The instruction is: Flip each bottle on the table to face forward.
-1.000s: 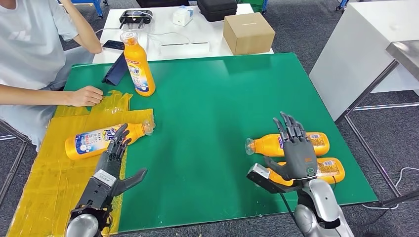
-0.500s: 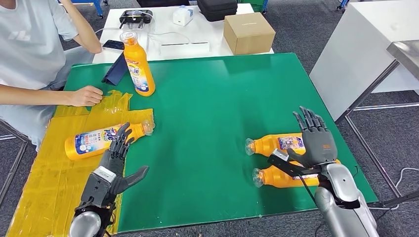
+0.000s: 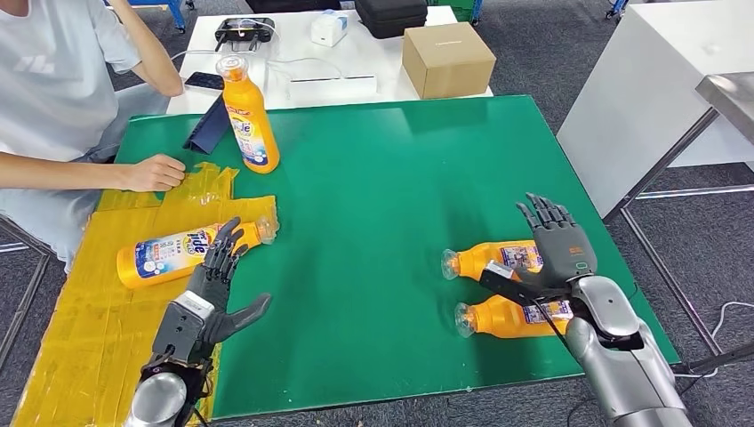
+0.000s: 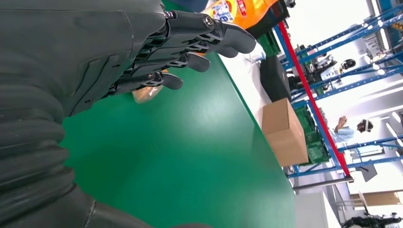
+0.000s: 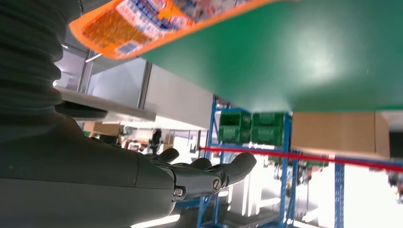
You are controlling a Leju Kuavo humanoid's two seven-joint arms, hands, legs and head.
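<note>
Two orange plastic detergent bottles lie side by side on the green table mat (image 3: 373, 205) near its right edge, caps pointing left: the far bottle (image 3: 485, 259) and the near bottle (image 3: 502, 318), both showing printed labels. The right hand (image 3: 560, 253) hovers above them, fingers spread, holding nothing. Judgement: lower it squarely over one body and roll until the front label faces up. The left hand (image 3: 213, 276), open and empty, hovers well above a third lying bottle (image 3: 173, 253) on yellow tape
</note>
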